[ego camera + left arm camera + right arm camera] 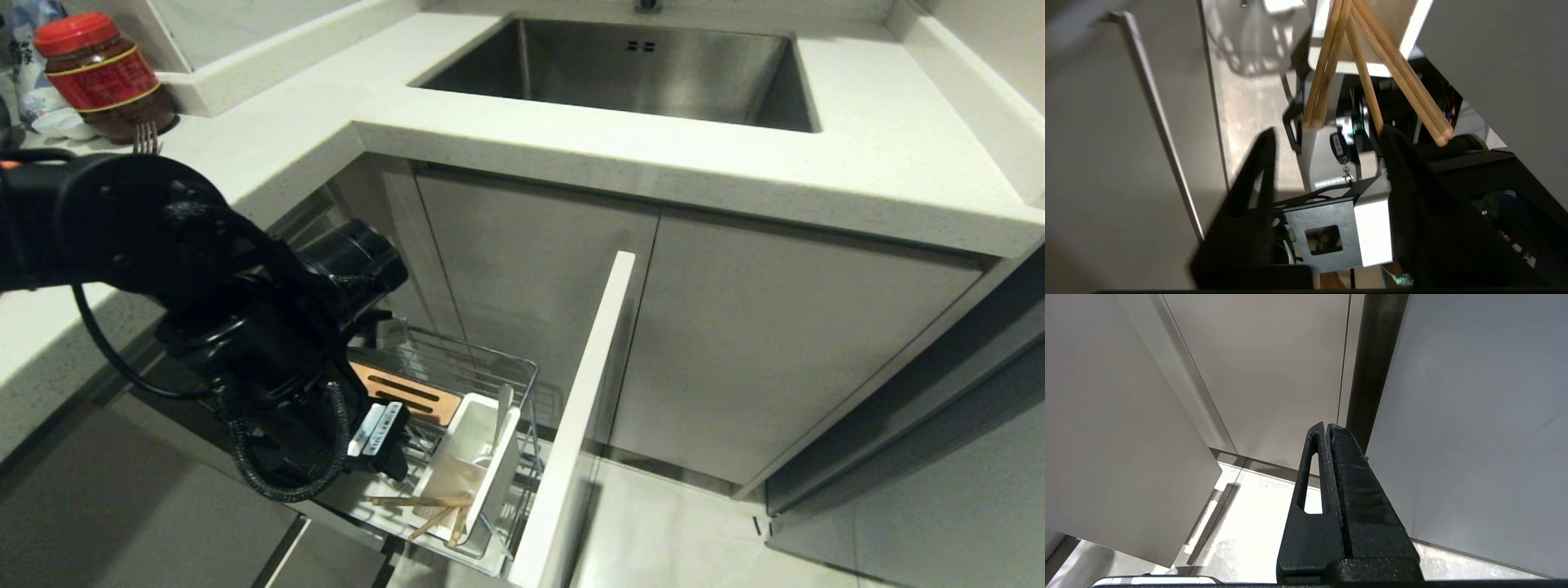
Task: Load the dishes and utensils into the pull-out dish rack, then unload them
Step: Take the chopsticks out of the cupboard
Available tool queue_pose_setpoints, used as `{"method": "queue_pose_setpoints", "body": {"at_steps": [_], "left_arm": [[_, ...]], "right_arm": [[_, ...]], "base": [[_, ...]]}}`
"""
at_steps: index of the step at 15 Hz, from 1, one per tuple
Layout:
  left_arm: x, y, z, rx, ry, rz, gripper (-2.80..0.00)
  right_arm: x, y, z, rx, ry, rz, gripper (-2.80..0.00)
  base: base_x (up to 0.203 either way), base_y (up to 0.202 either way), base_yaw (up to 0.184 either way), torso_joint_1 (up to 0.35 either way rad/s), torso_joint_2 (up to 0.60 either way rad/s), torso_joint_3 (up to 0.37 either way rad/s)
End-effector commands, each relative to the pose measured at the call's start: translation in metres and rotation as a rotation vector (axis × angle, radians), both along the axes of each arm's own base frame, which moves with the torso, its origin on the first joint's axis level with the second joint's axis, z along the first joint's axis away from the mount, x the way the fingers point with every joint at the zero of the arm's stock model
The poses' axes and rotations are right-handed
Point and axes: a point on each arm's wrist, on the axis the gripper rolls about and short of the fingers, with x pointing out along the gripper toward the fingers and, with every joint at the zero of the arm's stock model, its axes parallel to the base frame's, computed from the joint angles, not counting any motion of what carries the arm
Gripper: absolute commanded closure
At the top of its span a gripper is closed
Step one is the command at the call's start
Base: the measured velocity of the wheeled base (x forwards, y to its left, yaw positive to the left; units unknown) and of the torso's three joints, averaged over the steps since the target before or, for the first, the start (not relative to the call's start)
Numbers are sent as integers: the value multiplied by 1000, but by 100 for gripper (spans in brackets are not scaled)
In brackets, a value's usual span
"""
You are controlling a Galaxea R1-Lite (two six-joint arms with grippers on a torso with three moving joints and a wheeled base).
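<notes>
Filling the left foreground of our head view, our black left arm reaches down over the pull-out dish rack point(490, 384), which stands drawn out below the counter point(816, 155) and steel sink point(645, 69). Our left gripper point(1327, 134) has its 2 fingers point(1261, 163) spread apart with nothing between them, just beside the wooden chopsticks point(1331, 61). Those chopsticks point(424, 506) stick out of a white utensil cup point(473, 457) near the rack's white front panel point(571, 441), leaning splayed in different directions. Behind the cup lies the slotted wooden strip point(408, 392). Fork tines point(145, 137) show on the counter beside a red-lidded jar point(102, 73). Our right gripper point(1327, 428) hangs low beside cabinet doors, its fingers pressed together on nothing.
</notes>
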Motion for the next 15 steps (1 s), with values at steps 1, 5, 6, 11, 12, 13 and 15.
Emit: {"method": "queue_pose_setpoints", "body": {"at_steps": [1, 5, 6, 11, 12, 13, 15], "left_arm": [[28, -8, -38, 60, 130, 5, -280], [54, -1, -74, 97, 264, -45, -280], [56, 1, -78, 108, 288, -53, -280], [64, -1, -94, 132, 365, -63, -280], [64, -2, -94, 108, 373, -66, -280], [65, -3, -94, 94, 375, -67, -280], [67, -4, -94, 85, 366, -66, -280]], "right_arm": [[2, 0, -7, 0, 26, 1, 0], [2, 0, -7, 0, 27, 0, 0], [2, 0, -7, 0, 26, -1, 0], [2, 0, -7, 0, 26, -1, 0], [2, 0, -7, 0, 26, 1, 0], [2, 0, -7, 0, 26, 1, 0], [2, 0, -7, 0, 26, 1, 0]], "base": [[0, 0, 0, 0, 0, 0], [0, 0, 0, 0, 0, 0], [0, 0, 0, 0, 0, 0], [0, 0, 0, 0, 0, 0], [0, 0, 0, 0, 0, 0], [0, 0, 0, 0, 0, 0], [0, 0, 0, 0, 0, 0]]}}
